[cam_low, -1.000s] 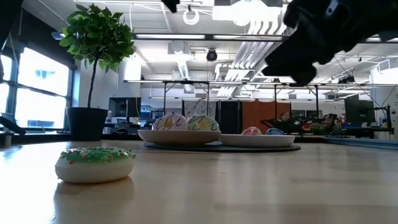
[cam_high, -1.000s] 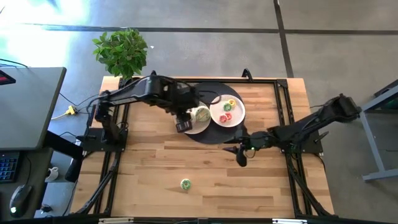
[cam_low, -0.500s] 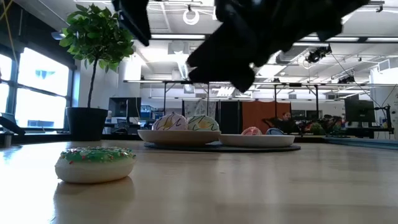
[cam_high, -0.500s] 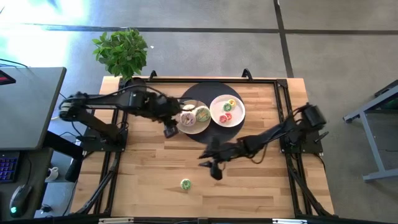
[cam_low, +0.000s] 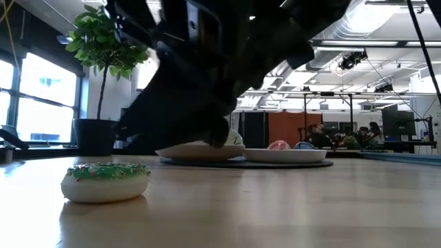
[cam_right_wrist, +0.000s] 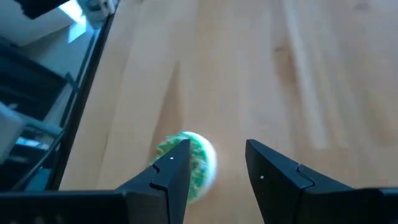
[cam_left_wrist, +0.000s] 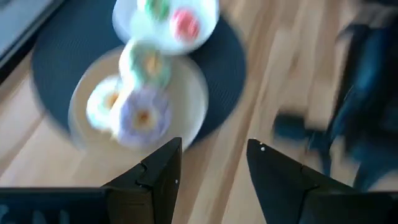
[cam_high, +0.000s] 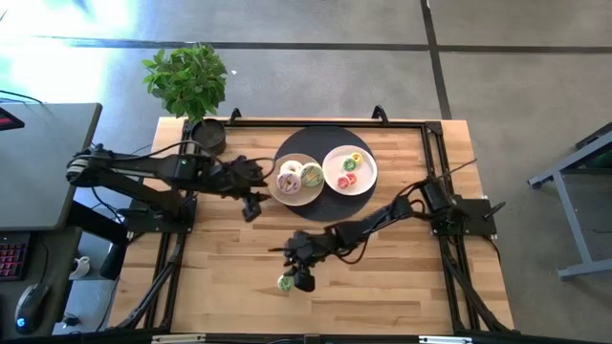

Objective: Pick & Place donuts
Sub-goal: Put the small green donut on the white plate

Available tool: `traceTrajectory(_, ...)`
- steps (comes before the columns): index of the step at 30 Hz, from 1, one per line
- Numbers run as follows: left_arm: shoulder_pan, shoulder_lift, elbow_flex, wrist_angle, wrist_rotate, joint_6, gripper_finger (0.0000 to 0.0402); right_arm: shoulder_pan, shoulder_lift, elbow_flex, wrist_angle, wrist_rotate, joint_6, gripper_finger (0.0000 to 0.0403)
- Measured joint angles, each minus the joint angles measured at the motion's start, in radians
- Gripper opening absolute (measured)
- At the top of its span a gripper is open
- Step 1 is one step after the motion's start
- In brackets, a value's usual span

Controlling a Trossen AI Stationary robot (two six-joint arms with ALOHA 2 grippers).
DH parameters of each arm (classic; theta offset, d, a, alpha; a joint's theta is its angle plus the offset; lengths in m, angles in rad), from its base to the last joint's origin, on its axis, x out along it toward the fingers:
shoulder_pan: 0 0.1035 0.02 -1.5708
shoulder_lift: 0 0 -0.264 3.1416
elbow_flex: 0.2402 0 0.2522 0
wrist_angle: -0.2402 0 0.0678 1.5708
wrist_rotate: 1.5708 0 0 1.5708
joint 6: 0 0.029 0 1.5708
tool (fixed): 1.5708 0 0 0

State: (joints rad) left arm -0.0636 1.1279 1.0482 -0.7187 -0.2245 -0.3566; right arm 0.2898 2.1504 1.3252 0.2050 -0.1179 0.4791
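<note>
One green-sprinkled donut [cam_high: 285,283] lies flat on the bare wood near the table's near edge, also in the low view [cam_low: 105,180]. My right gripper [cam_high: 302,278] is open just to its right; in the right wrist view the donut [cam_right_wrist: 189,163] sits ahead of the open fingers [cam_right_wrist: 217,163], by one fingertip. My left gripper [cam_high: 251,207] is open and empty, left of the cream plate [cam_high: 284,198], which holds three larger donuts [cam_high: 299,177]. The white plate [cam_high: 366,182] carries several mini donuts [cam_high: 350,170].
Both plates sit on a dark round mat [cam_high: 325,208] at the table's far middle. A potted plant [cam_high: 188,81] stands at the far left corner. Bare wood [cam_high: 402,277] stretches along the near half. A dark frame rail [cam_high: 435,182] runs along the right side.
My right arm has swept from beside the mat toward the near edge and the table's left, dropping low beside the green donut. My left arm has drawn back from over the cream plate toward the table's left. The donuts have kept their places.
</note>
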Motion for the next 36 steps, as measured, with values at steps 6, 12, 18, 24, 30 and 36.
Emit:
traceTrajectory(6,-0.064,-0.035,-0.024,0.037,-0.019,-0.028,0.0179,0.033,0.083,0.061,-0.009,-0.023,-0.017,0.0149)
traceTrajectory(12,-0.115,-0.048,-0.029,0.024,-0.033,-0.093,0.0179,0.043,0.112,0.064,-0.008,-0.009,-0.044,0.0147)
traceTrajectory(18,-0.173,-0.048,-0.029,0.043,-0.034,-0.136,0.0179,0.043,0.114,0.064,0.002,-0.005,-0.104,0.0093)
traceTrajectory(24,-0.211,-0.048,-0.029,0.044,-0.075,-0.159,0.0179,0.009,0.087,0.062,-0.026,-0.081,-0.143,0.0014)
traceTrajectory(30,-0.213,-0.047,-0.029,0.045,-0.105,-0.199,0.0179,-0.067,-0.099,0.064,-0.294,-0.057,-0.240,0.0028)
traceTrajectory(36,-0.212,-0.047,-0.029,0.048,-0.133,-0.200,0.0179,-0.184,-0.338,0.044,-0.710,0.198,-0.333,0.0014)
